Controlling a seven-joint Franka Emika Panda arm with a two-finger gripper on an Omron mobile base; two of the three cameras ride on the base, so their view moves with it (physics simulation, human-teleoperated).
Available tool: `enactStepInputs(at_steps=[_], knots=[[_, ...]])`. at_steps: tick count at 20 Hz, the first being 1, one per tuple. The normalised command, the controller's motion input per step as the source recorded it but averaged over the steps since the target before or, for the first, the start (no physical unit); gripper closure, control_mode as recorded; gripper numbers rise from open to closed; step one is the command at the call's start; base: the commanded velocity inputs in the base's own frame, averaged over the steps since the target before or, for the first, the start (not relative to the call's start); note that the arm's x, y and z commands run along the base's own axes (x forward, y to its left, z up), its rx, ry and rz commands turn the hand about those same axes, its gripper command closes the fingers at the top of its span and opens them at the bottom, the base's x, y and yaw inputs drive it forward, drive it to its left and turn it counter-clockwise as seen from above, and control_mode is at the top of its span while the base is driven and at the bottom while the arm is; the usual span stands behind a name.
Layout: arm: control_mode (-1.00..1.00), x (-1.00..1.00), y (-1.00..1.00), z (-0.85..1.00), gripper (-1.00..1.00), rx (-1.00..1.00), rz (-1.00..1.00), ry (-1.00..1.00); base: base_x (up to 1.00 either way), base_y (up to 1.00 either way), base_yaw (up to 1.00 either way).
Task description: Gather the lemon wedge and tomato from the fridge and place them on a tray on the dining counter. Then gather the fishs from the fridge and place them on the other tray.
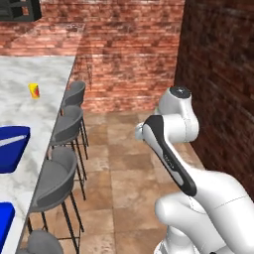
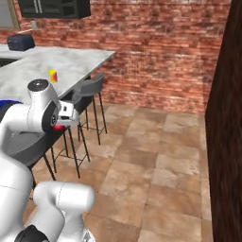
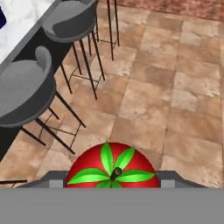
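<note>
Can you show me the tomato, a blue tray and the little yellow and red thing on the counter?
tomato (image 3: 112, 168): hand view, its red top by the green leaves.
blue tray (image 1: 11, 148): left base view, its dark side wall.
yellow-and-red thing (image 1: 33, 91): left base view, its middle.

Base cams fwd, sharing stools (image 1: 67, 126); hand cam floorward, close.

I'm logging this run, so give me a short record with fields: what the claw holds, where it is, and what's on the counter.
claw: shut on the tomato, seen close up in the hand view
tomato: red, green leaves on top, above the tiled floor
claw position: beside the stools, off the counter's edge
counter: marble top, two blue trays at the near end, a small yellow-and-red object farther along
</note>
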Motion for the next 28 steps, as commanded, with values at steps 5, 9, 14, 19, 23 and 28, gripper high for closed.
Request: enactStepInputs(at_steps=[5, 9, 14, 19, 23, 28], knots=[[1.00, 0.00, 0.00, 0.00, 1.00, 0.00, 0.00, 0.00, 0.51, -0.27, 0.48], [1.00, 0.00, 0.00, 0.00, 1.00, 0.00, 0.00, 0.00, 0.29, -0.22, 0.49], [1.00, 0.00, 0.00, 0.00, 1.00, 0.00, 0.00, 0.00, 0.11, -0.21, 0.49], [1.00, 0.00, 0.00, 0.00, 1.00, 0.00, 0.00, 0.00, 0.14, -0.10, 0.42], [1.00, 0.00, 0.00, 0.00, 1.00, 0.00, 0.00, 0.00, 0.27, -0.21, 0.43], [1.00, 0.00, 0.00, 0.00, 1.00, 0.00, 0.00, 0.00, 0.50, -0.31, 0.43]])
